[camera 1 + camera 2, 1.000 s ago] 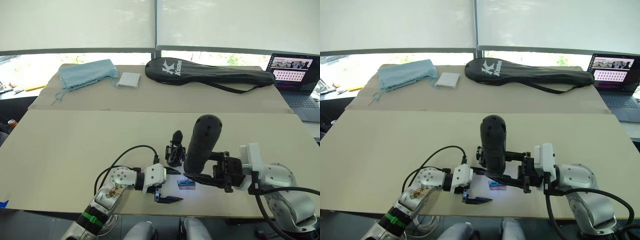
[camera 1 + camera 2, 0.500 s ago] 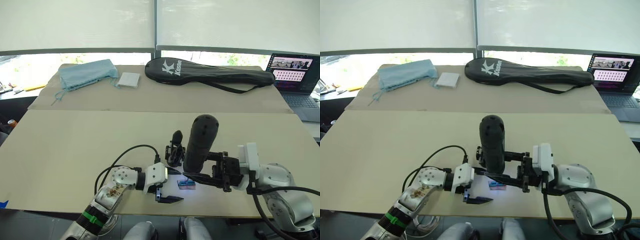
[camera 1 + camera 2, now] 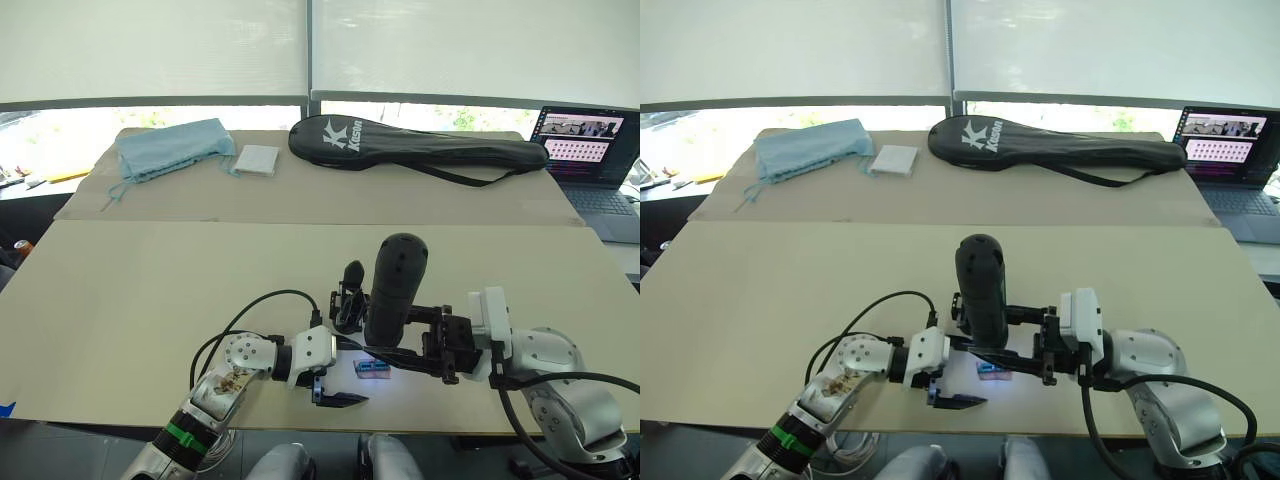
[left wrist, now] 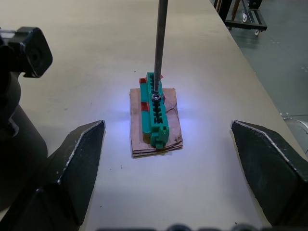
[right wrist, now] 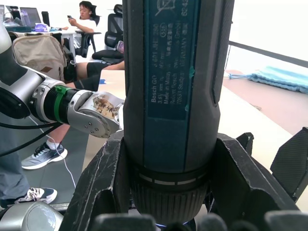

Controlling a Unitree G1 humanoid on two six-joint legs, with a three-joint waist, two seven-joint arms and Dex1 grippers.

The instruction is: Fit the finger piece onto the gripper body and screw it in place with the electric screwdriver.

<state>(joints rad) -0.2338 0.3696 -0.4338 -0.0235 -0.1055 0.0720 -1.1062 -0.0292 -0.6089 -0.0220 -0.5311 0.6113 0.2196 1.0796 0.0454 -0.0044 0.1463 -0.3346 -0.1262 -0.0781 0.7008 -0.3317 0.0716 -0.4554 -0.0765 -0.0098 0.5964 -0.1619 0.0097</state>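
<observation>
Left wrist view: thin steel bit (image 4: pixel 160 45) comes straight down onto a screw in the ridged green holder (image 4: pixel 155 114), which sits on brown card in a bluish glow. Left gripper (image 4: pixel 175 166) open, fingers wide either side of the holder. Right gripper (image 3: pixel 400 342) clamped on the electric screwdriver (image 3: pixel 393 290), a matte-black cylinder, upright, rounded butt uppermost. Gripper body (image 3: pixel 348 297), black and blocky, just behind the holder, beside the screwdriver. Right wrist view alone shows the screwdriver's printed label.

The electric screwdriver (image 3: pixel 393 290) hides part of the gripper body (image 3: pixel 349 298) behind it.
</observation>
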